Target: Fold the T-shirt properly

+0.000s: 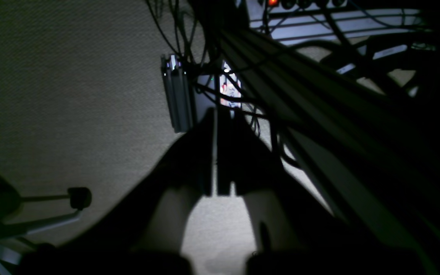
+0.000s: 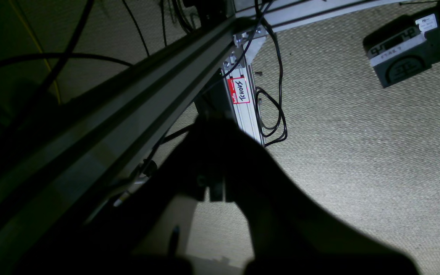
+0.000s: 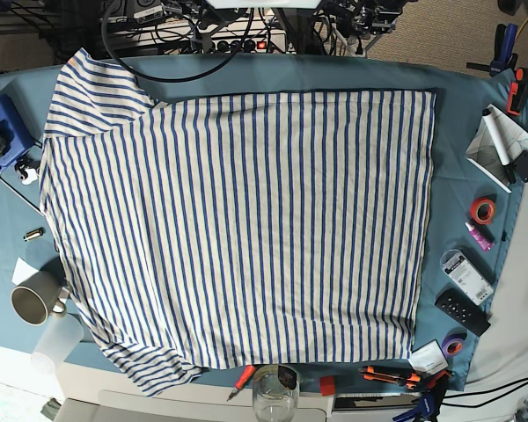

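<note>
Cloth fills the base view: the cream-white, blue-striped short-sleeved T-shirt point(image 3: 242, 220) lies spread flat on the teal-blue table cloth point(image 3: 458, 141), sleeves toward that view's left, a grey mug point(image 3: 33, 303) beside its lower sleeve. Both arms hang off the table's edge at about table height; the left gripper point(image 1: 216, 152) and right gripper point(image 2: 216, 168) are clenched on nothing, over beige carpet point(image 2: 357, 152).

The T-shirt point(image 3: 246, 229) lies spread flat across the teal table cloth point(image 3: 449, 123) — sleeves at the left, a mug point(image 3: 31, 303) just beside its lower-left edge.
</note>
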{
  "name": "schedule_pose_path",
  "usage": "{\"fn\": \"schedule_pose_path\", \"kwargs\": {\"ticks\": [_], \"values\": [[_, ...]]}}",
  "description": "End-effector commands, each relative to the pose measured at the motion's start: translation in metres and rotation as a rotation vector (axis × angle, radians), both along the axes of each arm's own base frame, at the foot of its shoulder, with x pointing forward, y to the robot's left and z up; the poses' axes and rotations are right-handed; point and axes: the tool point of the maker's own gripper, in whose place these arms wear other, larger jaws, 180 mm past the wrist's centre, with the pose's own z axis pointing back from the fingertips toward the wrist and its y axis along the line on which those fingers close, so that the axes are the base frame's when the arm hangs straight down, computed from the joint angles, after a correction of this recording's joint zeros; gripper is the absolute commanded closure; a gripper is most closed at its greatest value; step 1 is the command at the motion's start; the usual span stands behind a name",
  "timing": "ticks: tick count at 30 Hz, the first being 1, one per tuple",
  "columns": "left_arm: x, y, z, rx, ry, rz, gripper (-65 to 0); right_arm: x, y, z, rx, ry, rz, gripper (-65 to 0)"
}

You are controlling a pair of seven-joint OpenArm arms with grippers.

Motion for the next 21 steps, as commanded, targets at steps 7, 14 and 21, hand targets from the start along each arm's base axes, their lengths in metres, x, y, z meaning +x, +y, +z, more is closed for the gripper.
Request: {"fn": "schedule_pose_path", "kwargs": {"ticks": [7, 14, 21], "values": [[0.0034, -0.003, 0.0009, -0.011, -0.006, 0.007, 0.0, -0.0008, 0.0019, 0.0008, 0.011, -0.001, 0.014, 0.0], [0.0045, -0.003, 0.0011, -0.011, -0.01, 0.007, 0.0, -0.0007, 0.0019, 0.0008, 0.012, -0.002, 0.014, 0.0], [0.009, -0.003, 0.002, -0.012, -0.021, 0.007, 0.0, -0.0005, 0.002, 0.0008, 0.012, -0.002, 0.014, 0.0]]}}
